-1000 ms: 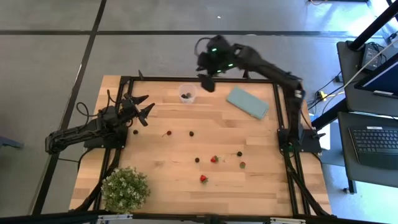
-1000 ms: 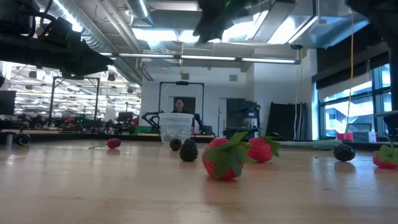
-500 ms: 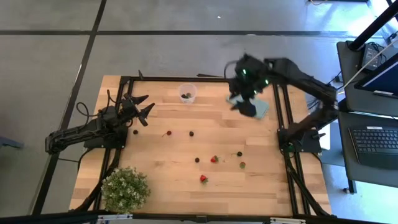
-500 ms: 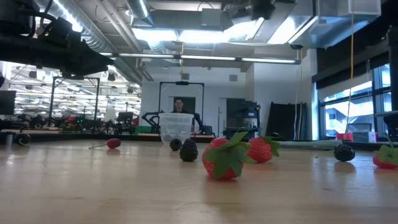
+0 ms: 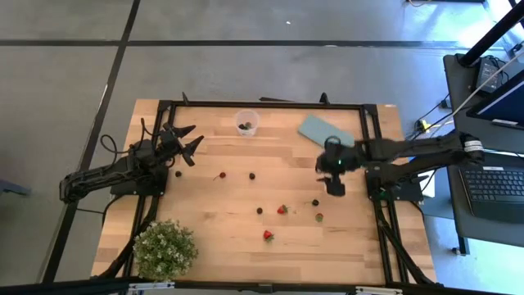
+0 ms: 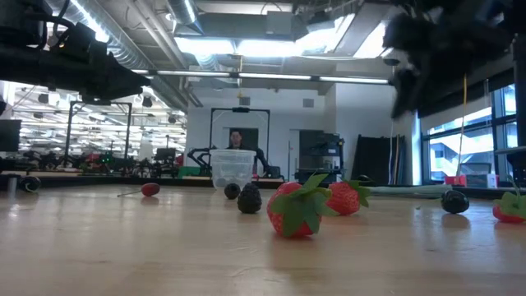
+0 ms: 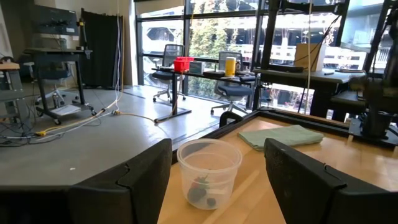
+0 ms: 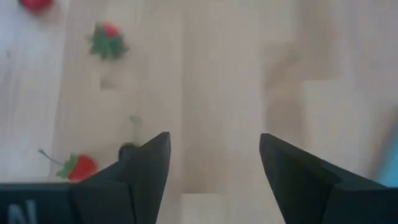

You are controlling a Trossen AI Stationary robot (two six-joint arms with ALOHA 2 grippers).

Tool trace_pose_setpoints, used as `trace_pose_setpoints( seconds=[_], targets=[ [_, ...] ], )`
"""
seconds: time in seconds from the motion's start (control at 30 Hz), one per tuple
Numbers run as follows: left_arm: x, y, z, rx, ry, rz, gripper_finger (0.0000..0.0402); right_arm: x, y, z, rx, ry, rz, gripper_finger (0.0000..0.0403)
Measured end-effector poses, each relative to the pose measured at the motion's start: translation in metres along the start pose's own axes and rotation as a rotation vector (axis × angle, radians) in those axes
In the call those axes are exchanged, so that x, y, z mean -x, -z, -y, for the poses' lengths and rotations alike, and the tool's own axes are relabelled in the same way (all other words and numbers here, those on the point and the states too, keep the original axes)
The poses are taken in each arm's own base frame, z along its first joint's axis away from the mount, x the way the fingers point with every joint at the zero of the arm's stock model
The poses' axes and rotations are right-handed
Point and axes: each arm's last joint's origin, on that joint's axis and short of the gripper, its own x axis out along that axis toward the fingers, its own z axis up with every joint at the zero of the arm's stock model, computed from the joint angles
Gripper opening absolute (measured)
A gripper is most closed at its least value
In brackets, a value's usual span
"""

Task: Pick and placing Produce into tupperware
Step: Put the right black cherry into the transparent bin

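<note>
Right gripper (image 5: 335, 185) hangs over the desk (image 5: 229, 246) at about 3 o'clock from centre, jaws spread wide with nothing between them; its wrist view looks straight down on bare wood with three strawberries and a dark berry off to one side. Left gripper (image 5: 190, 141) rests at the 9 o'clock edge, jaws also wide and empty, aimed toward the tupperware (image 5: 246, 123). Tupperware stands upright near the 12 o'clock edge, holding a few pieces of produce, dark and reddish, on its bottom. Remaining produce (image 5: 282, 210) lies loose across the middle of the desk: strawberries, dark berries and a cherry, most of them between centre and 4 o'clock. Teal flat piece (image 5: 325, 131) lies at 1 o'clock. Potted plant (image 5: 164, 247) at 7 o'clock corner. A person shows far behind the desk in the low view.
</note>
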Motion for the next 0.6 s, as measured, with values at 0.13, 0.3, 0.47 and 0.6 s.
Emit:
trace_pose_setpoints(
  seconds=[0.13,0.3,0.47,0.6],
  targets=[
    [0.000,0.000,0.000,0.000,-0.003,0.000,0.0247,-0.028,0.023,-0.018,0.014,-0.052,-0.003,0.0249],
    [0.000,0.000,0.000,0.000,-0.003,0.000,0.0247,-0.044,0.032,-0.038,0.091,-0.108,0.004,0.0249],
    [0.000,0.000,0.000,0.000,-0.002,0.000,0.0247,-0.058,0.035,-0.051,0.133,-0.131,-0.037,0.0249],
    [0.000,0.000,0.000,0.000,-0.001,0.000,0.0247,-0.072,0.039,-0.057,0.134,-0.117,-0.087,0.0249]
  ],
)
